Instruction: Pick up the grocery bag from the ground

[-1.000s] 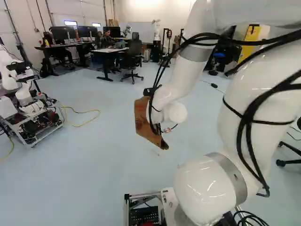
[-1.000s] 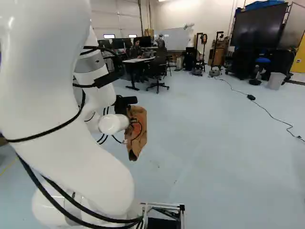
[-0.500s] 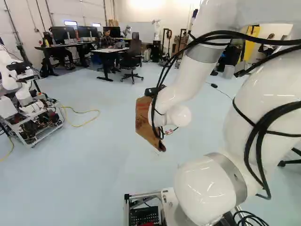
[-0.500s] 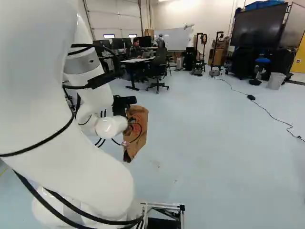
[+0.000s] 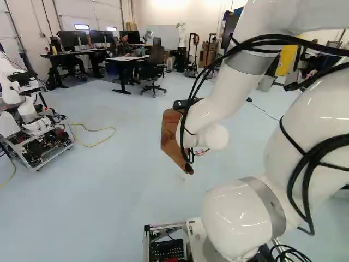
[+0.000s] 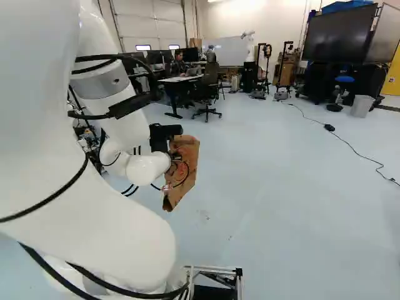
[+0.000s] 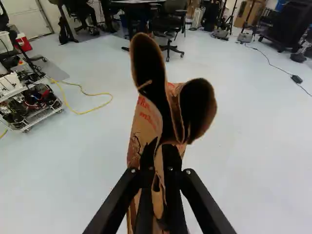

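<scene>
In the right base view the gripper (image 6: 176, 160) is mostly hidden behind the wrist and cables. A brown paper grocery bag (image 6: 184, 169) hangs from it, held above the floor. The left base view shows the same bag (image 5: 171, 136) beside the arm's wrist, its lower end tapering. Seen from the wrist, the gripper (image 7: 160, 168) has both fingers closed on the bag's crumpled paper between them. The bag (image 7: 146, 119) bulges ahead of the fingertips in two dark, open folds. Its lower part passes down behind the fingers.
Another robot (image 5: 32, 117) on a wheeled cart stands at the left of the left base view, a yellow cable (image 5: 98, 130) near it. A desk (image 5: 128, 58) and office chair (image 5: 154, 68) stand farther ahead. A black cable (image 6: 350, 145) crosses the floor at the right.
The arm has swung slightly to the right, its upper links shifting most, and the bag has moved with the gripper. The base has stayed put.
</scene>
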Robot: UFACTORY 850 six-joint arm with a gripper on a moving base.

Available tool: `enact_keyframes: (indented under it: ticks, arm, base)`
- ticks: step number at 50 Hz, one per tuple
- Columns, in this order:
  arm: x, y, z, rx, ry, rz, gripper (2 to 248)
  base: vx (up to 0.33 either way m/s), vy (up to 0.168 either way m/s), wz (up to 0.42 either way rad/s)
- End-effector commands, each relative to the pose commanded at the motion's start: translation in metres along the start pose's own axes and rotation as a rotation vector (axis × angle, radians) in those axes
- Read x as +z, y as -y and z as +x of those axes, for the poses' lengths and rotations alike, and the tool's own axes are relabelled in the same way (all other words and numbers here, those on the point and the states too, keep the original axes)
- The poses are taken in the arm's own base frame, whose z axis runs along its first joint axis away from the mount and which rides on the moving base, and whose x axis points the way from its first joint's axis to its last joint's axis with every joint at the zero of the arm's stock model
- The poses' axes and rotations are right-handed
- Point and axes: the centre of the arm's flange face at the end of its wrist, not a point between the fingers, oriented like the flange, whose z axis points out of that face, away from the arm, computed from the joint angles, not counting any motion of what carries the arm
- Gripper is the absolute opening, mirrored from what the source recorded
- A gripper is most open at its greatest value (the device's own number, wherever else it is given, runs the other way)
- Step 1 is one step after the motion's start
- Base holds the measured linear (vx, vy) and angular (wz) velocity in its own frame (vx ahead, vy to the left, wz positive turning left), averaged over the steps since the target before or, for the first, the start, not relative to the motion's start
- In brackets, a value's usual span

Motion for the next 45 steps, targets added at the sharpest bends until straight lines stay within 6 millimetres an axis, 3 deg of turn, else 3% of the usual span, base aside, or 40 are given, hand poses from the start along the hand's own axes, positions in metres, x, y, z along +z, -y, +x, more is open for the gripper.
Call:
enact_keyframes:
  ticks: [23,45]
  arm:
    - [-0.026,-0.02,0.001,0.024,-0.086,-0.06,25]
    - [-0.038,-0.029,-0.001,0.033,-0.127,-0.089,25]
  base:
    - [0.0,0.0,0.0]
    - [0.0,0.0,0.0]
